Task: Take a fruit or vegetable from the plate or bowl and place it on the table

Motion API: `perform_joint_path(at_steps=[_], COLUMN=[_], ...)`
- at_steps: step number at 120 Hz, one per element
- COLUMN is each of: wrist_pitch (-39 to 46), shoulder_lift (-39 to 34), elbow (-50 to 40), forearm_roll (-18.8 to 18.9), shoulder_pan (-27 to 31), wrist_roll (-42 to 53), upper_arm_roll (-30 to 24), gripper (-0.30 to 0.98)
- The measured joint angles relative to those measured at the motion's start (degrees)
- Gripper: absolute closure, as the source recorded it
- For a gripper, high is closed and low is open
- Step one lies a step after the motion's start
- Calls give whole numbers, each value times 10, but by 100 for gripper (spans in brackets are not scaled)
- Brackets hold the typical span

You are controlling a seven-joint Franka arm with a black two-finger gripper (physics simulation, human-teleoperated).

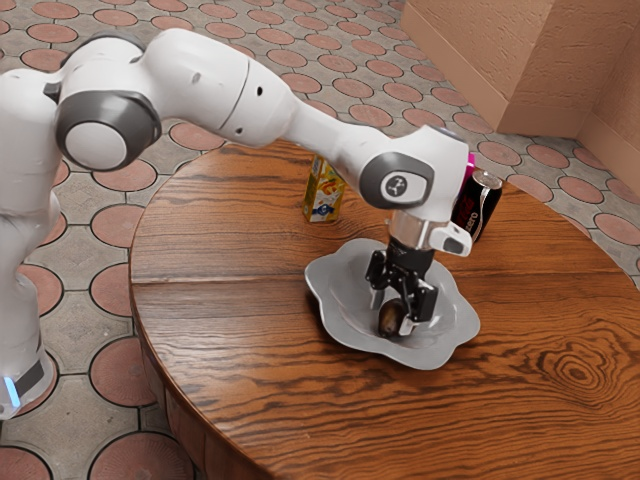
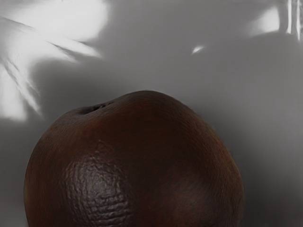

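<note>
End effector [image 1: 391,314] reaching into grey bowl [image 1: 342,292] | brown fruit [image 2: 137,165] sitting inside bowl | grip state: cannot tell | carton [image 1: 324,192], dark can [image 1: 485,203] standing beyond bowl

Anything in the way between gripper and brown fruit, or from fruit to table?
Nothing visible between the gripper and the brown fruit. Between fruit and table: the grey bowl's raised wall, all around; it probably needs lifting over that.
</note>
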Motion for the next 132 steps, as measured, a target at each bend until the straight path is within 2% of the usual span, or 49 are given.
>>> perform_joint_path(at_steps=[34, 75, 109, 132], wrist_pitch=[0, -2, -36, -56], shoulder_lift=[12, 18, 13, 14], elbow=[8, 25, 99, 108], forearm_roll=[0, 7, 11, 12], shoulder_pan=[8, 8, 11, 16], wrist_roll=[2, 7, 9, 11], upper_arm_roll=[1, 0, 6, 7], gripper=[13, 31, 32, 33])
